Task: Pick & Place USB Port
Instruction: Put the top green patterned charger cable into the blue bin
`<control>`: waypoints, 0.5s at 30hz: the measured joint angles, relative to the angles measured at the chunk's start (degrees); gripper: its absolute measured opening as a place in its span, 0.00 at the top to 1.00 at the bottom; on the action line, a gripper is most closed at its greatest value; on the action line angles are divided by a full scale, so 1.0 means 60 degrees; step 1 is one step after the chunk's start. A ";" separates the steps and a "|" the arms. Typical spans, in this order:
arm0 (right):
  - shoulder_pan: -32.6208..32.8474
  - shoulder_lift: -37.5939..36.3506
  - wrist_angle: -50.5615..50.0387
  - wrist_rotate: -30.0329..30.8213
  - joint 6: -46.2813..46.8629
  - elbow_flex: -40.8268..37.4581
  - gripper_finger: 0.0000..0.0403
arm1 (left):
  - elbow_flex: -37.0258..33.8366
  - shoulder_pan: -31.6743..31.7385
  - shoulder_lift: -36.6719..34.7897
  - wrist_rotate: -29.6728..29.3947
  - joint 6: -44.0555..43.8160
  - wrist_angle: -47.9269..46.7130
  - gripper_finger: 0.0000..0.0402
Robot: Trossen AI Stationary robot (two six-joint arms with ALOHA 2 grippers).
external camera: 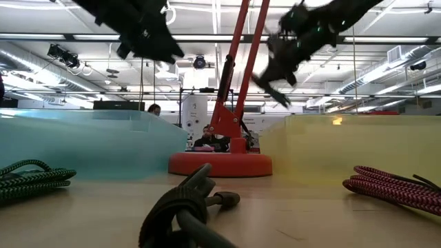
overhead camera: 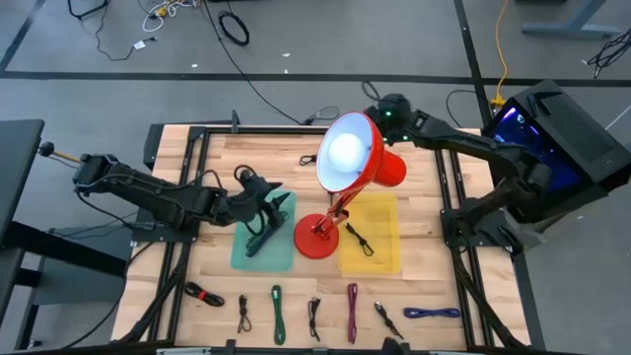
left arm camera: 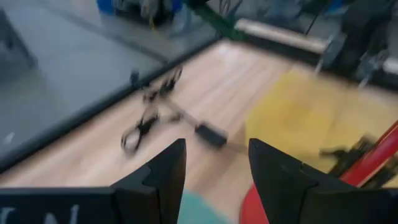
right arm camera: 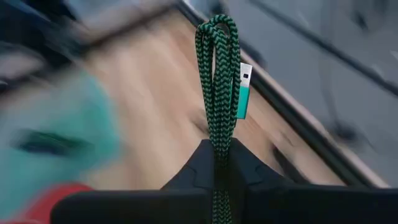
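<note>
The right gripper [right arm camera: 219, 163] pinches a green cable [right arm camera: 218, 81] up high near the red lamp [overhead camera: 347, 158]. The left gripper [left arm camera: 216, 171] hangs empty, fingers apart, over the teal tray [overhead camera: 240, 252].

The high view looks steeply down on the whole wooden table [overhead camera: 424, 296]. The low view sits at tabletop height, close behind a coiled black cable [external camera: 186, 207], facing level toward the red lamp [external camera: 231, 131] at 12 o'clock. It shares that lamp [overhead camera: 350, 168], the teal tray [external camera: 89, 145] and the yellow tray [external camera: 358, 148] with the high view. Each wrist view looks forward past its own fingers, well above the tabletop.
</note>
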 joint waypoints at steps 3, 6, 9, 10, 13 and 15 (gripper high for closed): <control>0.0505 -0.0617 0.1006 -0.0687 0.0170 0.0000 0.97 | 0.0000 0.0217 0.0000 0.0407 0.1132 0.1524 0.55; 0.1107 -0.1009 0.1895 -0.0941 0.0222 0.0000 0.97 | 0.0000 0.0627 0.0000 0.1433 0.1984 0.2856 0.55; 0.1789 -0.1200 0.2798 -0.1023 0.0189 0.0000 0.97 | 0.0000 0.1188 0.0000 0.2732 0.2382 0.3827 0.55; 0.1998 -0.1222 0.3070 -0.1023 0.0132 0.0000 0.98 | 0.0000 0.1394 0.0000 0.3181 0.2482 0.4138 0.55; 0.2437 -0.1205 0.3518 -0.0930 -0.0081 0.0000 0.98 | 0.0000 0.1921 0.0000 0.4577 0.2563 0.5050 0.55; 0.2670 -0.1093 0.3870 -0.0854 -0.0113 0.0000 0.98 | 0.0000 0.2192 0.0000 0.5296 0.2576 0.5586 0.55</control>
